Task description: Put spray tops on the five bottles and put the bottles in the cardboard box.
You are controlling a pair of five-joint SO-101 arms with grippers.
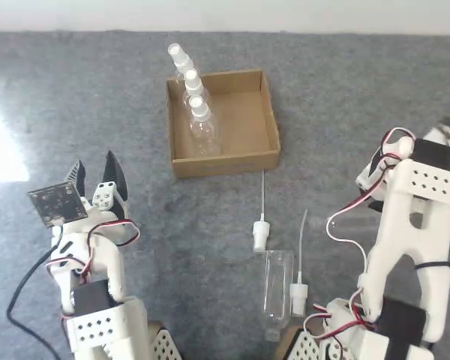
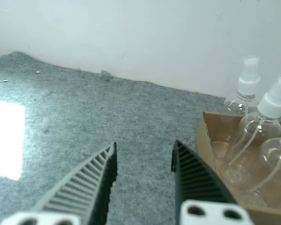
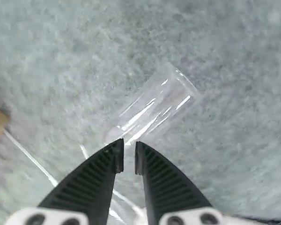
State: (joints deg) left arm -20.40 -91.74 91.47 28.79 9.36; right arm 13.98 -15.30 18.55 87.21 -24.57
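Gray felt (image 1: 75, 90) lies under our arms. Our left gripper (image 2: 143, 159) points ahead, fingers half open, near the cardboard box (image 1: 225, 163) with three topped bottles (image 1: 204, 131). Our right gripper (image 3: 126, 152) points down, fingers almost together, over a bare bottle (image 3: 154, 110) lying flat.

I note the right arm (image 1: 409, 225) covers one end of a clear bottle (image 1: 350, 223) in the high view; the right wrist view blurs it. In the left wrist view, the cardboard box (image 2: 205, 136) and nearest bottle (image 2: 277, 166) run off the edge.
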